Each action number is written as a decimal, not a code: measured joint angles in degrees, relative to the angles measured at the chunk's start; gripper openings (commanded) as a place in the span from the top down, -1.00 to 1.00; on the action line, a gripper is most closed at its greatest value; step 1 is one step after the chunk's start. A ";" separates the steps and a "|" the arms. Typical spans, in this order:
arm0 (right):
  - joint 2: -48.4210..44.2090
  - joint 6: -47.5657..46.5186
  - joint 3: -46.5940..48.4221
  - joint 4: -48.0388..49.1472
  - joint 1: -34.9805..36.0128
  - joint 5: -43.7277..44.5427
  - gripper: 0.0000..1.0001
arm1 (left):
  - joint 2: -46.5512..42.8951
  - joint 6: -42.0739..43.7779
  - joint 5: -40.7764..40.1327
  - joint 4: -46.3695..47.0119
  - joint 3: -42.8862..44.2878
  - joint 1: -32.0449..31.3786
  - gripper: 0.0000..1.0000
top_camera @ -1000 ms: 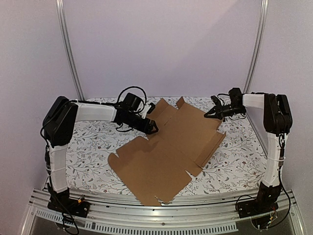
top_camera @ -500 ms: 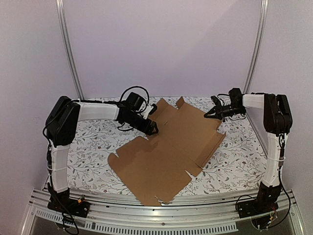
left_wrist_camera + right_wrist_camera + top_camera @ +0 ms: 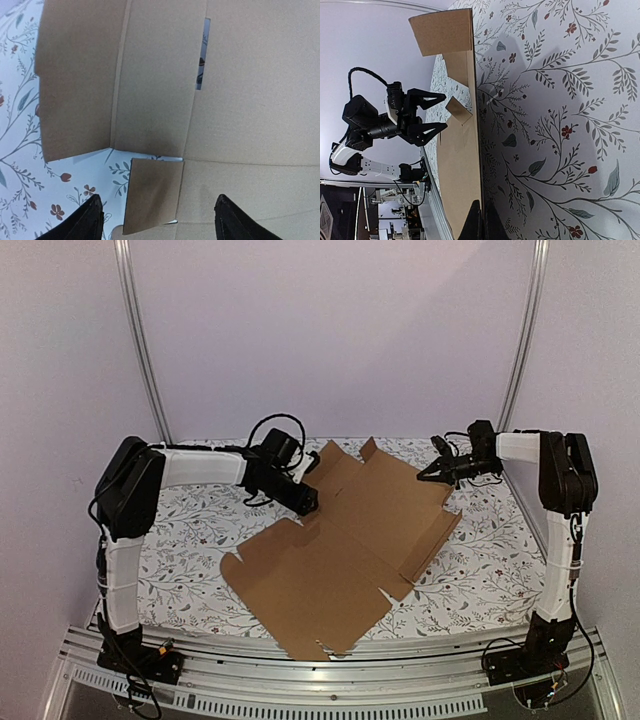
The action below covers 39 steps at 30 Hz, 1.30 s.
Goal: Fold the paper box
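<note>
Your paper box (image 3: 340, 550) lies opened out on the counter (image 3: 190, 530), a brown die-cut sheet running diagonally from the near edge, centre, up toward the far R. Inner face is up, w/ creases showing. Most of it is flat on the floral cloth. The long flap on its R side is tilted up off the cloth, and in the R wrist cam an end flap (image 3: 445, 30) stands up too.

Your left pincer (image 3: 310, 502) is spread wide w/ nothing in it. It hangs over the box's L edge, approx where the sheet is notched. On the L wrist cam its two fingers (image 3: 90, 222) sit either side of a small tab (image 3: 152, 195), apart from it as far as you can see. Beyond the tab there's a narrow slit (image 3: 202, 55) in the card, w/ cloth showing through.

Your right pincer (image 3: 428, 473) is closed all the way, at the box's far R corner. On its own cam the fingertips (image 3: 481, 220) are pressed together right at the edge of the card. You can't tell from either view whether any card is nipped btwn them or whether they only touch the edge.

That same cam looks along the sheet and shows the other arm low over the card, jaws apart, w/ the small tab just in front of them.
</note>
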 measured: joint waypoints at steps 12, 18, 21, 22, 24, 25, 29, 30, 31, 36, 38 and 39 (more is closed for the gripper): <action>0.00 0.66 0.00 0.15 0.00 -0.13 1.00 | 0.37 -0.94 15.26 0.79 0.02 -1.11 -0.05; 0.00 0.72 -0.11 0.22 0.00 -0.15 1.00 | 1.75 -1.36 17.79 0.20 0.09 -1.44 -0.37; 0.00 0.72 -0.20 0.35 0.00 -0.20 1.00 | 0.79 -1.46 15.98 1.01 -0.96 -1.44 -0.49; 0.00 0.72 -0.24 0.37 0.00 -0.22 1.00 | 0.24 -1.27 14.86 1.14 -1.44 -1.44 -0.52; 0.02 0.74 -0.31 0.46 -0.02 -0.33 1.00 | -1.44 -1.40 11.28 1.18 -2.05 -1.01 -0.53; 0.07 0.72 -0.31 0.48 -0.02 -0.35 1.00 | -2.23 -1.42 9.64 1.36 -2.03 -0.81 -0.54; 0.22 0.74 -0.31 0.57 -0.07 -0.44 1.00 | -2.78 -1.79 5.25 1.25 0.07 0.61 -0.57; 0.26 0.74 -0.31 0.59 -0.07 -0.46 1.00 | -2.60 -1.86 4.92 1.11 0.52 0.98 -0.56; 0.31 0.72 -0.31 0.61 -0.09 -0.48 1.00 | -2.14 -2.03 4.72 0.90 1.22 1.33 -0.57; 0.33 0.74 -0.31 0.61 -0.11 -0.57 1.00 | 1.44 -2.91 6.62 0.35 2.86 1.95 -0.56; 0.39 0.74 -0.31 0.63 -0.11 -0.57 1.00 | 2.43 -2.91 7.52 -0.42 2.86 1.62 -0.54; 0.44 0.74 -0.31 0.66 -0.11 -0.57 1.00 | 2.82 -2.89 8.17 -1.07 2.93 1.42 -0.53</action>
